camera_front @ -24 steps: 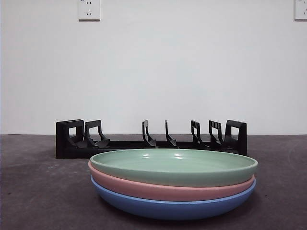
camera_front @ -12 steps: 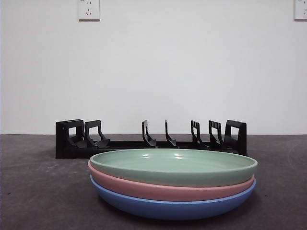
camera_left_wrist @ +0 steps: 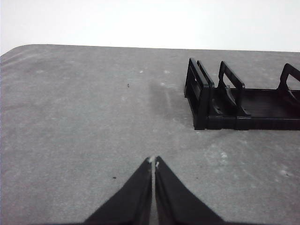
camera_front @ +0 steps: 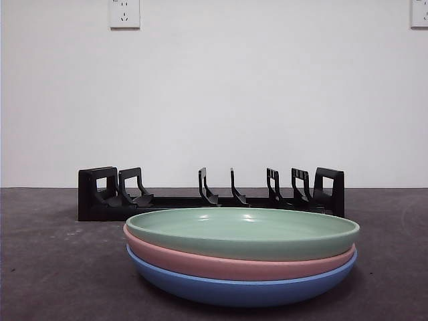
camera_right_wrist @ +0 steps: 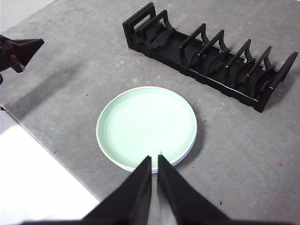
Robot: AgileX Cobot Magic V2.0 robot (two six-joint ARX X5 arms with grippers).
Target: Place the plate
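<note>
front view unchanged: green plate (camera_front: 242, 232) tops stack before rack (camera_front: 210, 194); both end effectors clenched, empty.

The front view looks level and close across the table at the stacked plates (camera_front: 242, 257). Both wrist views look down from higher up, sharing the black rack (camera_left_wrist: 243, 101) (camera_right_wrist: 211, 56).

The grey table (camera_left_wrist: 70, 117) lies below the left pincer (camera_left_wrist: 153, 161) and spreads ahead of it, up to a white wall (camera_left_wrist: 140, 18). High on this wall sit one socket (camera_front: 124, 13) and a second socket (camera_front: 419, 13).
</note>
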